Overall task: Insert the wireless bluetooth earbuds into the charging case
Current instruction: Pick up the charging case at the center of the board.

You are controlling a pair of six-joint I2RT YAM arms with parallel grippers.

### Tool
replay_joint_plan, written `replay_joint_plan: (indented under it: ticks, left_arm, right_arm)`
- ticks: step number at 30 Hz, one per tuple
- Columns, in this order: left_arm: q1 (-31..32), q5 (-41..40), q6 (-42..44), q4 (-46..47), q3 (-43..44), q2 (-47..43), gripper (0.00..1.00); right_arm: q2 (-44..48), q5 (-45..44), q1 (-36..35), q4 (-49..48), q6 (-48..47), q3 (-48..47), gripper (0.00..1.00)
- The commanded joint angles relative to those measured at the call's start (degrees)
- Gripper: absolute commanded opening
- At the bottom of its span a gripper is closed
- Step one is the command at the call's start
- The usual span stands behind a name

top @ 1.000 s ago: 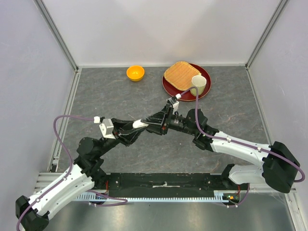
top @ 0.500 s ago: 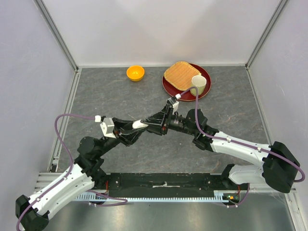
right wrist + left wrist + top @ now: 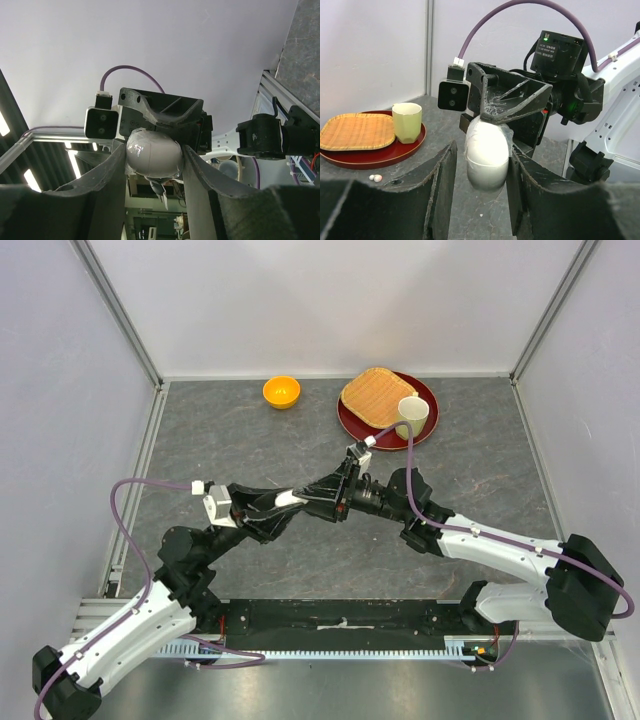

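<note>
While the right end effector (image 3: 154, 150) grips the white case (image 3: 487, 145) above the worktop (image 3: 250, 440), the left end effector (image 3: 483, 155) sits loose around it, a small gap showing.

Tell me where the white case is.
The white case sits mid-frame in the left wrist view, gripped by the right tool, right of the red tray.

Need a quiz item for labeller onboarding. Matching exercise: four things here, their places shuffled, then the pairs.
1 orange bowl
2 cup
3 woven tray
4 white case

A between the fingers of left gripper and right gripper
B standing on the red plate
C lying flat on that plate
D on the table, left of the plate

Pairs: 1-D, 2-B, 3-C, 4-A
</note>
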State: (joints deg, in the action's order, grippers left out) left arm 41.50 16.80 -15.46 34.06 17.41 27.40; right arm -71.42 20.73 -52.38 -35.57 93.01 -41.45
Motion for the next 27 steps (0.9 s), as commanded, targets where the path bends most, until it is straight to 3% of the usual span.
replay_joint_plan:
  ticks: [1, 17, 24, 25, 26, 27]
  left_arm:
    - [0.1, 0.9, -1.7, 1.5, 0.3, 0.9, 0.49]
    - [0.1, 0.6, -1.8, 1.6, 0.4, 1.5, 0.49]
    - [0.0, 0.6, -1.6, 2.1, 0.4, 2.0, 0.31]
    - [0.1, 0.6, -1.7, 2.5, 0.3, 2.0, 0.28]
    - [0.1, 0.8, -1.6, 2.6, 0.3, 2.0, 0.15]
    - [0.1, 0.8, -1.6, 2.7, 0.3, 2.0, 0.12]
  right_arm:
    - [1.5, -0.5, -0.2, -5.2, 1.4, 0.8, 0.15]
    - [0.8, -0.2, -0.2, -7.5, 2.8, 1.2, 0.14]
    - [0.3, 0.2, -0.3, -8.5, 3.6, 1.6, 0.15]
    - [0.4, 0.3, -0.2, -8.4, 3.4, 1.6, 0.15]
    - [0.2, 0.3, -0.2, -8.1, 3.4, 1.6, 0.15]
    - [0.2, 0.4, -0.3, -7.9, 3.3, 1.6, 0.15]
